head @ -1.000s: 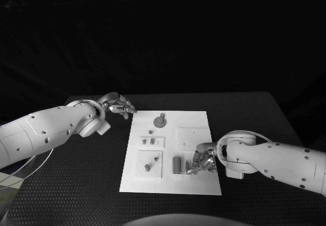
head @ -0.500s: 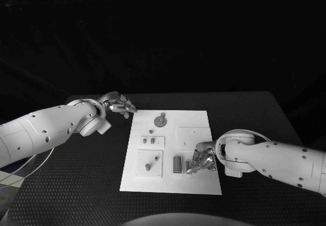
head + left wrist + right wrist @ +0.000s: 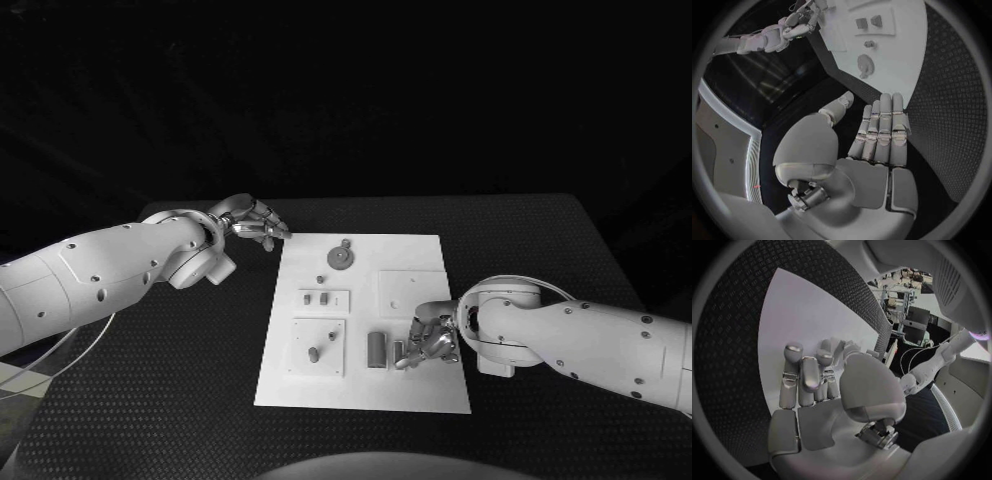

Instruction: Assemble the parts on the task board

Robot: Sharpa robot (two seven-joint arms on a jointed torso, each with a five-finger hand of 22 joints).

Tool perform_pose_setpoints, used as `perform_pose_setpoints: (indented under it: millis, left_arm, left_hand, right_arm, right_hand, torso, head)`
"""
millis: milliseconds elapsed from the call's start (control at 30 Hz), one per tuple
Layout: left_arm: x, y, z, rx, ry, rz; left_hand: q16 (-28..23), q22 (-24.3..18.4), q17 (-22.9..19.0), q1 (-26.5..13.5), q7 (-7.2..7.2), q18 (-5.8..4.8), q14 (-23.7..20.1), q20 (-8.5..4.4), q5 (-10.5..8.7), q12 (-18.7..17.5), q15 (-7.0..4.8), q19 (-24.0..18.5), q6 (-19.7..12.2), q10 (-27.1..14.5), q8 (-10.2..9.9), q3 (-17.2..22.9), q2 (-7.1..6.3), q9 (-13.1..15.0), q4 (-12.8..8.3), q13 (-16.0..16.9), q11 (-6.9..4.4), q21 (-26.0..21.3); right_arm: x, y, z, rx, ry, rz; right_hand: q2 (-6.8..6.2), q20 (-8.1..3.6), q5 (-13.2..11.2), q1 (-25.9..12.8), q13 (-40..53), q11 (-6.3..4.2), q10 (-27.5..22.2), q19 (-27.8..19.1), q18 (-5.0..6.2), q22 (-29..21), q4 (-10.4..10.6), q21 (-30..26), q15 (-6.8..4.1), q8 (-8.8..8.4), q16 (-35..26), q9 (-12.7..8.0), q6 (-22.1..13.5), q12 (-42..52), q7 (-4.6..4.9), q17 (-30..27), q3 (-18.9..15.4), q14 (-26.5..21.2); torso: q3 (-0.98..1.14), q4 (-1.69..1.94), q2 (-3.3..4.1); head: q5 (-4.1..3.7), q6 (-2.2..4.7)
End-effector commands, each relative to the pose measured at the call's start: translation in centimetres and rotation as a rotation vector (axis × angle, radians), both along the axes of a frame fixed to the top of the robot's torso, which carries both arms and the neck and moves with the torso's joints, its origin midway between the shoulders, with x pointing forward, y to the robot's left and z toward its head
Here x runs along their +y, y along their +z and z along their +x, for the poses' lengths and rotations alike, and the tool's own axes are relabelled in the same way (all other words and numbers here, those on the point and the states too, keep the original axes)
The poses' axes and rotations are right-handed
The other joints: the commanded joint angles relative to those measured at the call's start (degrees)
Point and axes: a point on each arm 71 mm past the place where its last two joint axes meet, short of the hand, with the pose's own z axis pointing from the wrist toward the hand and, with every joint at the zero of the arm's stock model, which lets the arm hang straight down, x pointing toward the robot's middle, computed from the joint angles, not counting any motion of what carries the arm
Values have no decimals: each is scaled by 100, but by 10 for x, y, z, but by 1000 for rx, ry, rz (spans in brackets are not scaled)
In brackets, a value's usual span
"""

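Observation:
The white task board (image 3: 426, 392) lies in the middle of the black table. On it are a round disc part (image 3: 340, 258), two small pieces (image 3: 317, 298) in a raised square, two more pieces (image 3: 320, 347) in a nearer square, and a cylinder (image 3: 376, 350) lying on its side with a narrow piece (image 3: 398, 352) beside it. My right hand (image 3: 430, 342) is on the board's near right part, fingers bent down right next to the narrow piece; the contact is hidden. My left hand (image 3: 253, 222) hovers off the board's far left corner, fingers straight, holding nothing (image 3: 873, 135).
A plain raised square plate (image 3: 405, 292) sits on the board just beyond my right hand. Bare black table (image 3: 159, 370) surrounds the board on all sides. The left wrist view shows the disc part (image 3: 865, 65) and board (image 3: 904, 75) ahead of the fingers.
My right hand has stayed next to the narrow piece. The left hand and the parts have not moved.

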Motion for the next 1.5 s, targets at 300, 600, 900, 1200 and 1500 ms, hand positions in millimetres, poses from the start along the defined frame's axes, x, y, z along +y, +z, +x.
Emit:
perform_pose_setpoints:
  millis: [300, 600, 900, 1200, 1500]
  left_arm:
    - [-2, 0, 0, 0, -15, -4]
    - [-2, 1, 0, -1, -15, -4]
    - [-2, 1, 0, -1, -14, -4]
    - [-2, 1, 0, -4, -12, -4]
    - [3, 0, 2, 40, 71, -156]
  left_hand:
    - [-40, 4, 12, -20, -18, 105, 49, 12, 16, 27, 6, -10, 1, -27, 22, -5, 32, -7, 24, -10, 6, 12]
    - [-43, 4, 16, -21, -18, 105, 49, 12, 16, 28, 6, -10, 1, -28, 23, -6, 32, -7, 25, -11, 6, 12]
    - [-46, 4, 19, -21, -18, 105, 50, 12, 16, 28, 5, -11, 1, -28, 23, -6, 31, -8, 23, -12, 6, 12]
    - [-49, 4, 23, -22, -18, 105, 51, 12, 16, 29, 5, -11, 0, -29, 23, -7, 29, -8, 23, -13, 6, 11]
    - [-64, 5, 44, -22, 9, 106, 61, 11, 15, 32, 4, -6, -67, -32, -14, -11, 16, -27, 19, -17, 7, 13]
  right_arm:
    - [-4, -5, 6, -1, -15, -37]
    - [-3, -7, 5, 26, -9, -38]
    - [-7, -7, 7, 15, -27, -30]
    - [-16, -1, 9, -50, -92, 38]
    - [-30, 34, 38, -163, -203, 312]
  right_hand:
    - [149, -42, 19, 194, -10, -11, 48, -8, 115, 91, -24, 1, -24, 47, 14, 13, 23, 30, 8, 25, -34, 24]
    - [166, -40, 19, 253, -9, -14, 48, -13, 115, 94, -32, 6, -26, 54, 17, 18, 26, 32, 6, 29, -99, 22]
    - [161, -33, 19, 225, -11, -11, 47, -13, 115, 92, -3, 4, -24, 54, 13, 17, 23, 30, 9, 25, -131, 18]
    - [120, -30, 19, 166, -13, -3, 50, -3, 115, 86, 4, 1, -21, 32, 11, 7, -18, 29, 19, 25, -161, 19]
    - [-198, -43, 18, -80, 9, 138, 49, 38, 115, 63, 14, -25, 117, -170, 24, -70, -429, 73, 175, 41, -107, 41]
  torso:
    - [0, 3, 0]
    - [0, -4, -1]
    - [2, -1, -1]
    - [3, 0, -4]
    - [-6, -19, -23]
  head:
    - [-7, 4]
    - [0, -1]
    - [-5, 6]
    - [1, 34]
    - [11, 190]
